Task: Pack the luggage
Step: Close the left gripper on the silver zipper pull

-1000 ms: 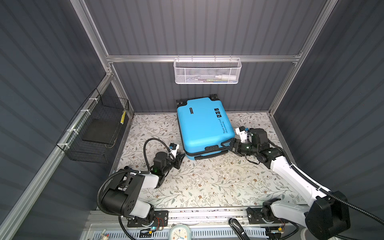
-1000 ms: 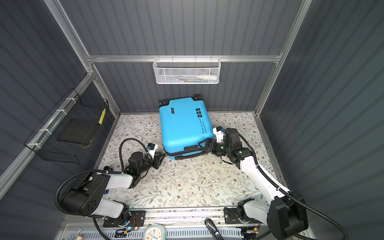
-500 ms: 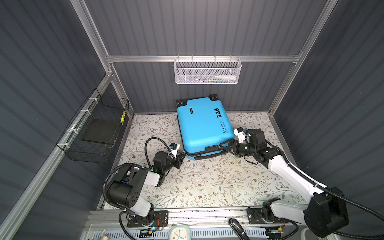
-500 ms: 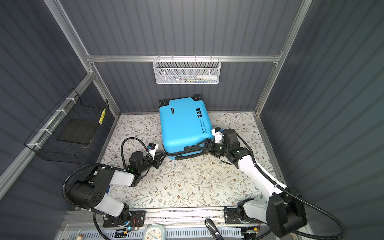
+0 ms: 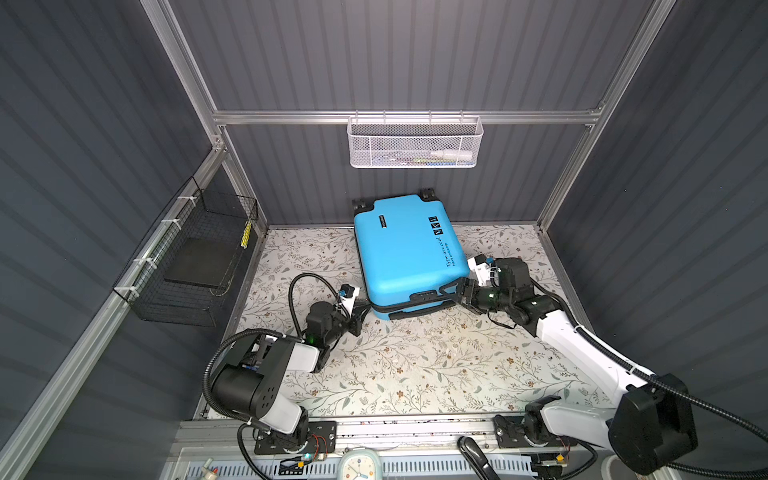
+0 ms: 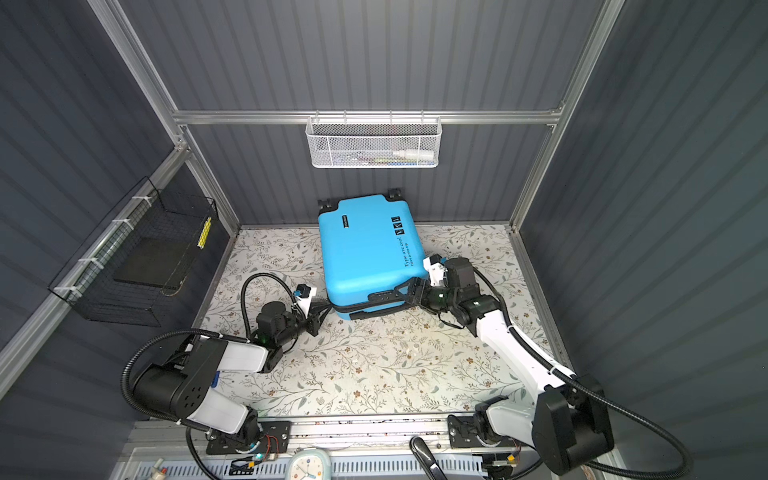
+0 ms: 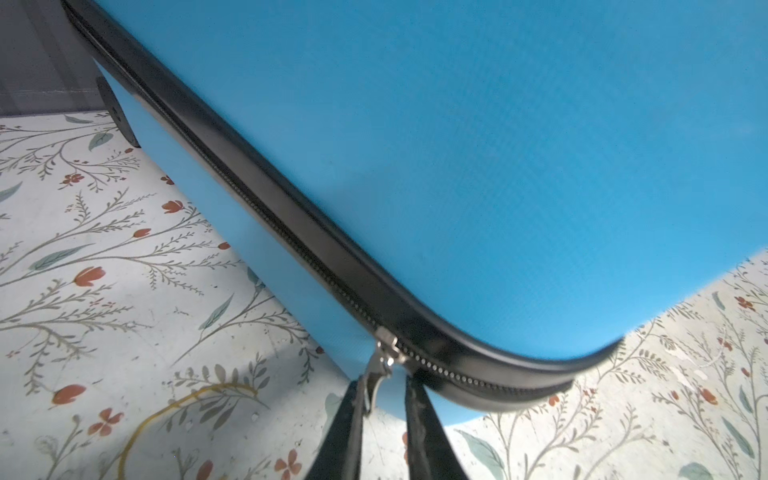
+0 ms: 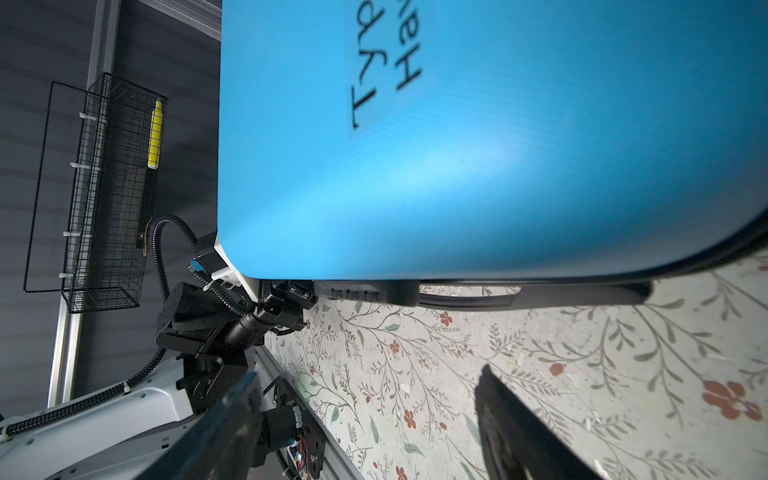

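The luggage (image 5: 405, 249) (image 6: 370, 249) lies flat and closed on the floral table, wheels toward the back wall. My left gripper (image 5: 362, 318) (image 6: 322, 318) is at its front-left corner. In the left wrist view the jaws (image 7: 384, 399) stand narrow but apart. The silver zipper pull (image 7: 376, 374) hangs between them, against one finger. My right gripper (image 5: 455, 293) (image 6: 409, 291) sits at the front-right corner beside the black handle (image 8: 498, 297). In the right wrist view it (image 8: 365, 374) is wide open with only tablecloth between the fingers. The blue shell (image 8: 457, 166) fills the upper right of that view.
A white mesh basket (image 5: 415, 143) with small items hangs on the back wall. On the left wall hangs a black wire basket (image 5: 187, 257) holding a dark flat item and a yellow thing. A small clock (image 5: 359, 465) sits at the front rail.
The left jaws have narrowed around the zipper pull. The right gripper has edged slightly closer to the suitcase's front corner. The suitcase has not moved.
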Controlling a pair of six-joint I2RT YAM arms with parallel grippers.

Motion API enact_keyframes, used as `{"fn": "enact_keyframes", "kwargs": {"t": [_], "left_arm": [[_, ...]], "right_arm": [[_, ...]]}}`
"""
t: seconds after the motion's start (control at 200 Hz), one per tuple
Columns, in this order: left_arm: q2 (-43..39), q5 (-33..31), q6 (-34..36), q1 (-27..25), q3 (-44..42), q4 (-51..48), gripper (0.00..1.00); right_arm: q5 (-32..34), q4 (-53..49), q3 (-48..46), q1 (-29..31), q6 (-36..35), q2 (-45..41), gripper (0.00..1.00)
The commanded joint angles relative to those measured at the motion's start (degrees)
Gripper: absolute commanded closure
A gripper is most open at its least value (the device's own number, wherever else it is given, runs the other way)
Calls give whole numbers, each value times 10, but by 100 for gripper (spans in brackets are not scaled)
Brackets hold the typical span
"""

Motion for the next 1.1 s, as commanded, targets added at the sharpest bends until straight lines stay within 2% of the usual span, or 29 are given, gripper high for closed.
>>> {"fn": "enact_keyframes", "kwargs": {"t": [0.0,0.235,0.325,0.45,0.55,0.87,0.915,1.096], "left_arm": [[-21,17,13,2,15,9,82],[-36,16,13,2,13,-14,85],[-39,15,14,2,10,-20,91],[-44,13,15,2,8,-30,93],[-50,11,17,2,8,-41,100],[-67,-21,-2,2,-3,-58,100],[-73,-48,-11,2,-4,-61,100],[-118,-111,-27,1,-18,-95,85]], "right_arm": [[5,3,-8,3,1,4,20],[5,5,-1,4,2,4,20],[6,5,4,4,3,6,20],[6,4,11,4,2,7,20],[6,4,14,4,2,7,20],[3,12,6,8,6,8,20],[4,15,4,10,8,8,20],[6,30,-7,22,16,13,19]]}}
